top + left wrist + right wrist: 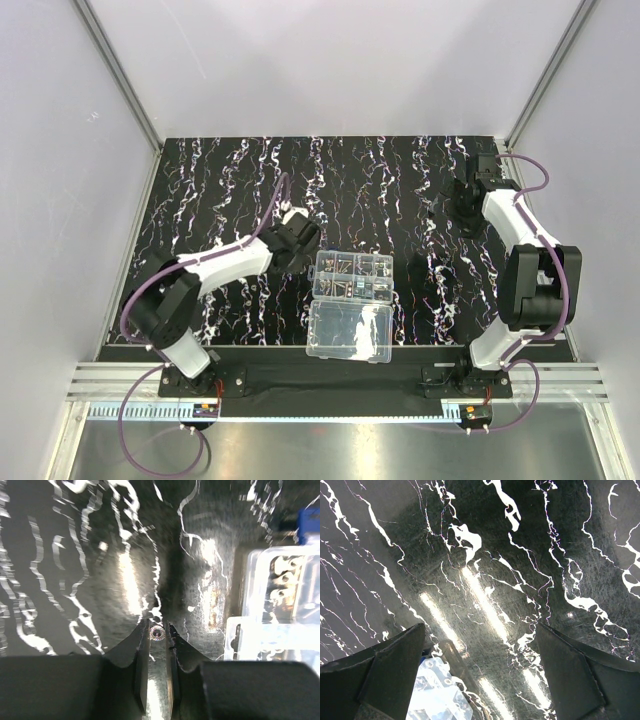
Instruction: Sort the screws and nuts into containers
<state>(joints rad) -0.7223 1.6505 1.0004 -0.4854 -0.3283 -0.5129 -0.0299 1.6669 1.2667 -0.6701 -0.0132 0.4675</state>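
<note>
Screws and nuts [352, 272] show from the top camera as small dark-and-silver bits inside the cells [340, 266] of the clear organizer box [390, 292]. The box sits on the black mat [200, 180] with white and purple streaks, near the front edge and between your two arms. Its undivided lid half [348, 332] lies open flat, on the side nearer the arm bases. Your left gripper [297, 238] points down at the mat just to the left of the box. Your right gripper [467, 205] is well apart from the box, over the far right part of the mat.

From the left wrist camera, your left gripper [157, 629] has its fingers [139, 655] drawn almost together. Pinched between the tips is one small round silvery nut [157, 633] with a dark hole in its middle. The tips are low over the glossy mat [75, 580]. The organizer box [280, 610] fills the right side of this view, blurred and bright.

From the right wrist camera, your right gripper [481, 627] has its fingers [395, 665] spread wide with nothing between them. Only streaked mat [495, 555] lies under the gap. A pale clear plastic shape [435, 692] shows at the lower left beside one finger; you cannot tell what it is.
</note>
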